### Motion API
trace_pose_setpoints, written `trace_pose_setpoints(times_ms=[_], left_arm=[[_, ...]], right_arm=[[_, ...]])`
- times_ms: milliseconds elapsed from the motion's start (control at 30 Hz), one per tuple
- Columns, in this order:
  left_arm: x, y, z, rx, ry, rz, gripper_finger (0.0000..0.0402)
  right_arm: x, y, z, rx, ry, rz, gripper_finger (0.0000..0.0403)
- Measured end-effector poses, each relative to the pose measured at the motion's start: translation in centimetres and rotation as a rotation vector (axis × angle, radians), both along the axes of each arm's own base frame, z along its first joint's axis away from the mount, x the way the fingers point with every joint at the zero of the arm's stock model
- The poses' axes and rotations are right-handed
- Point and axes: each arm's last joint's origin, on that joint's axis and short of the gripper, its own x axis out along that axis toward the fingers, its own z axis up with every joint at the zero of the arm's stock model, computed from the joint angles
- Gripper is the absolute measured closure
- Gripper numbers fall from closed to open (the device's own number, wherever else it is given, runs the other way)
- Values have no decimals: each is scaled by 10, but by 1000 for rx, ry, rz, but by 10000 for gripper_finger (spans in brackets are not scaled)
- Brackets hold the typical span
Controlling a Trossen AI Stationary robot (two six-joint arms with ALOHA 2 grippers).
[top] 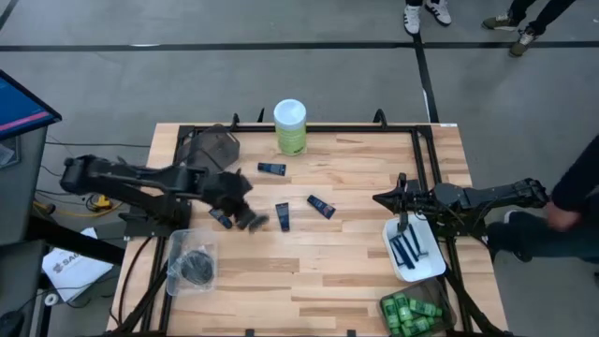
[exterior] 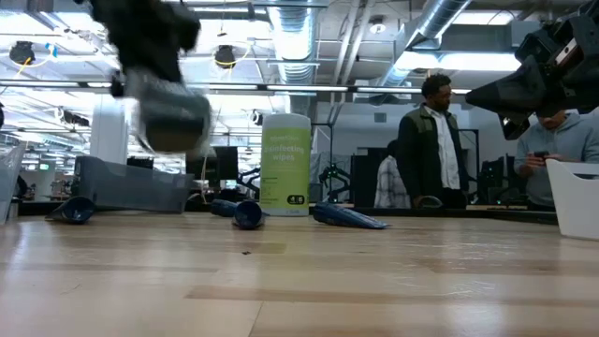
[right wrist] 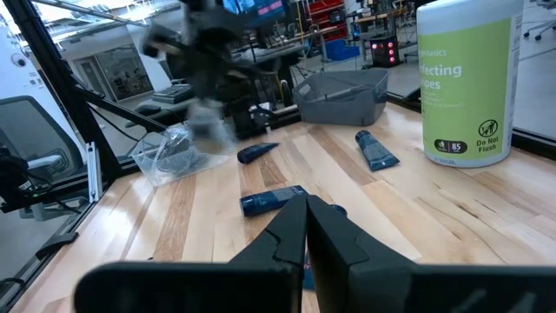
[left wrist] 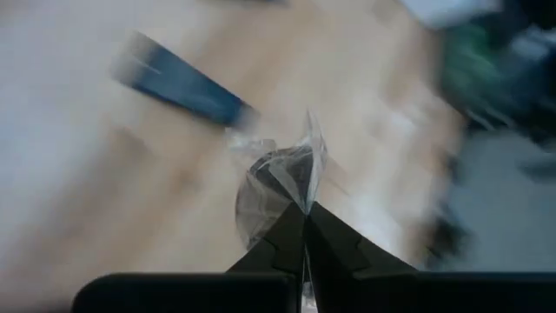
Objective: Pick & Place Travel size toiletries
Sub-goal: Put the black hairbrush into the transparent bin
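Midair, left gripper fingers pinching clear-wrapped black disc, dark navy tubes scattered, right gripper fingers closed, empty.

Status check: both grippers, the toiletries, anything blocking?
Left gripper shut on wrapped black disc, mid-table. Right gripper shut, empty, above razor tray. Navy tubes loose. Nothing blocking.
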Motion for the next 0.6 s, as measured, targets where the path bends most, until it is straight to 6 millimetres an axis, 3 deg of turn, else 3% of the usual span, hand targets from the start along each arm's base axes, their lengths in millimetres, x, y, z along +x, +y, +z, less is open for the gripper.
trace_pose_setpoints(times_ms=[267, 433, 600], left_arm=[[-44, -43, 36, -276, -126, -280, 400], [-77, -43, 55, -358, -206, -307, 400], [-110, -33, 51, -353, -97, -291, 400]], right_arm=[[0, 0, 0, 0, 0, 0, 398], [0, 0, 0, 0, 0, 0, 398], [0, 0, 0, 0, 0, 0, 398]])
